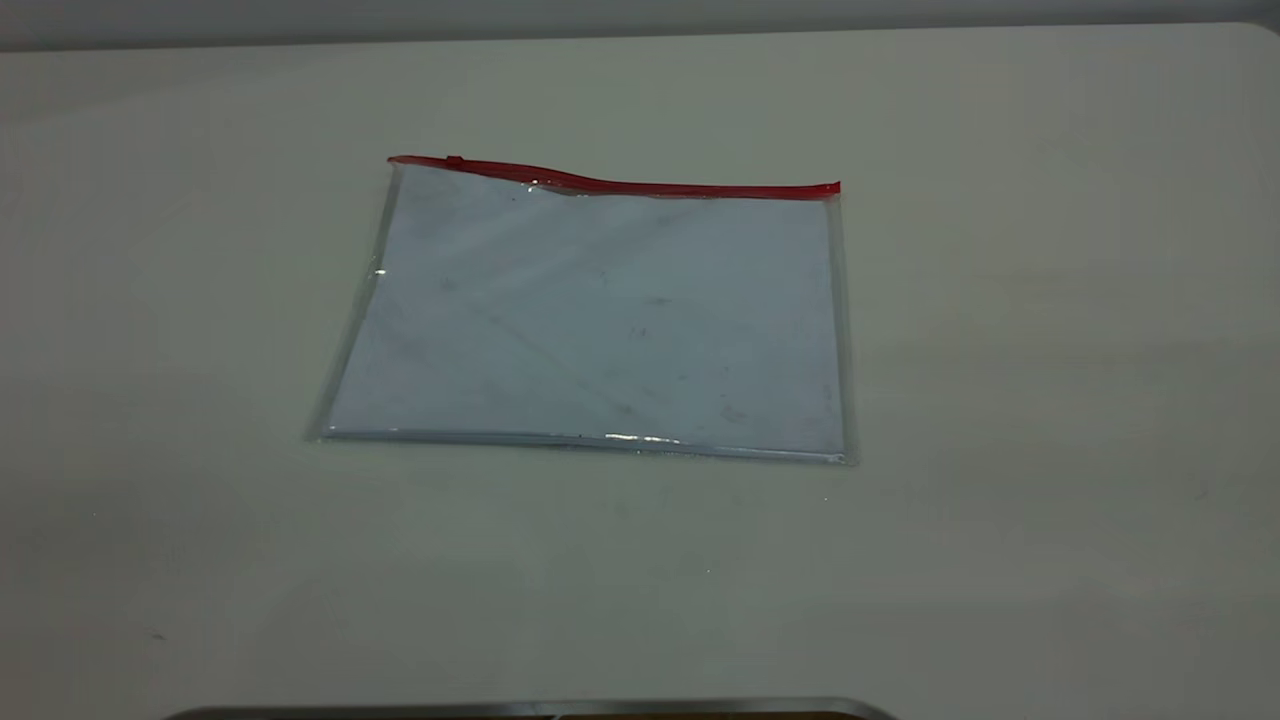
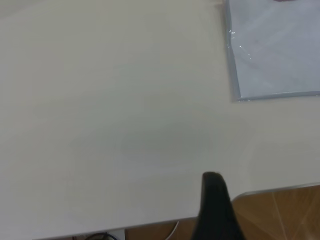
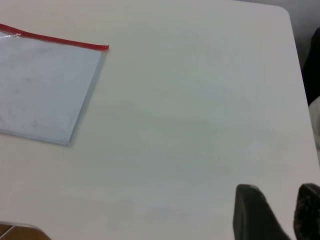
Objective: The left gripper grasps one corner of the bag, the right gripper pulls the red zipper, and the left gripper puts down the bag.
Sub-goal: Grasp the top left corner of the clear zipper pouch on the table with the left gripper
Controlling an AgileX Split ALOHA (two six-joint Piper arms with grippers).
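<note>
The bag (image 1: 600, 320) lies flat on the white table, a clear glossy pouch, pale bluish inside. Its red zipper (image 1: 620, 183) runs along the far long edge, with a small red slider tab (image 1: 455, 160) near the left end. The corner of the bag (image 1: 835, 188) at the right end rests on the table, untouched. No gripper shows in the exterior view. The left gripper (image 2: 215, 200) hangs over the near table edge, well away from the bag (image 2: 275, 50). My right gripper (image 3: 278, 192) is open and empty, far from the bag (image 3: 45, 85) and the zipper's end (image 3: 106, 47).
The white table (image 1: 1000, 400) spreads wide on every side of the pouch. A wooden floor (image 2: 280, 215) shows past its rounded near edge. A dark object (image 3: 312, 65) stands beyond the table's side edge. A dark rim (image 1: 530, 710) lies at the front.
</note>
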